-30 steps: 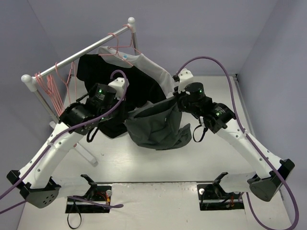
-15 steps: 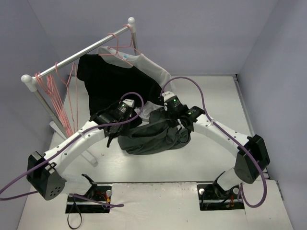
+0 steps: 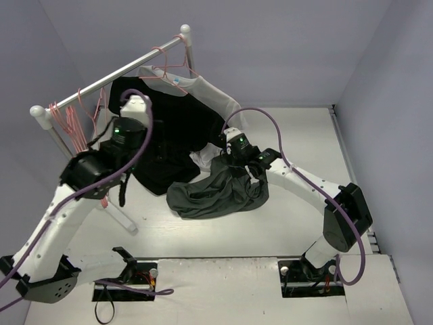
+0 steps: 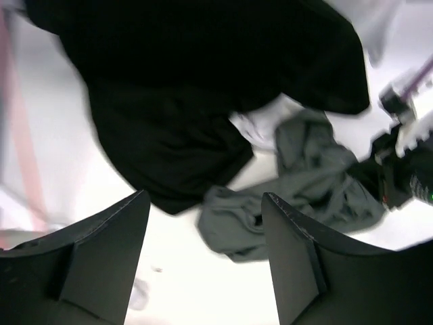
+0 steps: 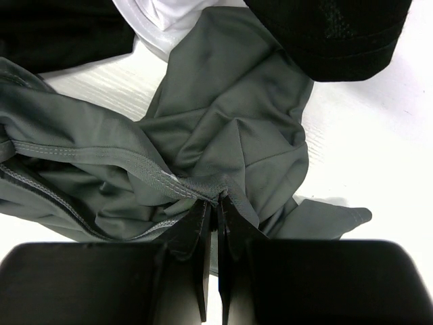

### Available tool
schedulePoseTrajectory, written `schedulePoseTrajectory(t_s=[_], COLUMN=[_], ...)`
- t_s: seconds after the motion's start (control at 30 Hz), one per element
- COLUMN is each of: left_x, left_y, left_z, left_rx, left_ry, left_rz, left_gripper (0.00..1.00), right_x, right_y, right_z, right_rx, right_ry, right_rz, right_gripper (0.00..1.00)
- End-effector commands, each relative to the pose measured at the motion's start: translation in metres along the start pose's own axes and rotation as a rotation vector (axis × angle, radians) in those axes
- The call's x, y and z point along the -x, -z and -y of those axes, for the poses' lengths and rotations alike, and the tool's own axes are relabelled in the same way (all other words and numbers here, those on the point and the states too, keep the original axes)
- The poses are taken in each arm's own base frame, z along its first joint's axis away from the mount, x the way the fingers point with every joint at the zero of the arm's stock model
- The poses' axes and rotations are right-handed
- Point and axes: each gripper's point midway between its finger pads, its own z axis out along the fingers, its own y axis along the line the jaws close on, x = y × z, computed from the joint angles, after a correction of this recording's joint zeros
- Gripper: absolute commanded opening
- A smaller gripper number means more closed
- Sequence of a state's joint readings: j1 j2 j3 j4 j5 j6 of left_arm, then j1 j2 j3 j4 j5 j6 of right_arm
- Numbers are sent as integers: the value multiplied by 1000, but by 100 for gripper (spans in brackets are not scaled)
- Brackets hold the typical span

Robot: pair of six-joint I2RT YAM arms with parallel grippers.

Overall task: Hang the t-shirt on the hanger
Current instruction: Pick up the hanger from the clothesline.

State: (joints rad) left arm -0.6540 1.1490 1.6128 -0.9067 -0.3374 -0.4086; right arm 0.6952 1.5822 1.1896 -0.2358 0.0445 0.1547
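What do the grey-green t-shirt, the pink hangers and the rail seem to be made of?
The t-shirt: soft matte cloth; it crumples into folds and shows stitched hems. The pink hangers: thin wire, probably coated metal, judging by slim bent lines. The rail: likely a metal tube, smooth grey with a faint sheen.

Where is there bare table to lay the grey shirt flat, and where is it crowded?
Bare table between the t-shirt and the near edge, and in the far right corner. Crowded left: rack and black shirt.

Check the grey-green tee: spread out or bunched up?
Bunched: the t-shirt lies crumpled in folds on the table, one hem pinched by the right gripper.
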Motion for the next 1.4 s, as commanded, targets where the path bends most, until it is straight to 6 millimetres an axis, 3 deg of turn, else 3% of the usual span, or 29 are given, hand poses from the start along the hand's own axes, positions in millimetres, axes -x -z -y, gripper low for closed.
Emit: schedulePoseTrajectory(t_s=[0.0,0.2,0.4,0.6,0.93,1.1,1.37], left_x=[35,53,38,25,9,7,12], left_y=[44,61,40,9,-18,-23,-26], left_z=[-56,-94,-126,-139,-160,-164,-155], left_rx=[218,424,517,504,542,533,462], left_ry=[-50,-61,24,50,84,88,74], left_rz=[116,178,100,-13,-107,-112,-70], left_gripper=[62,62,62,62,58,46,10], right_x=[33,29,28,22,16,13,10], right_y=[14,14,18,23,27,28,29], right_z=[-8,-9,-8,-8,-6,-4,-4], right_rx=[36,45,46,54,54,51,49], right_ry=[-22,-22,-16,-14,-6,-5,-9], right_rz=[102,97,103,103,104,104,101], right_gripper=[0,0,0,0,0,0,0])
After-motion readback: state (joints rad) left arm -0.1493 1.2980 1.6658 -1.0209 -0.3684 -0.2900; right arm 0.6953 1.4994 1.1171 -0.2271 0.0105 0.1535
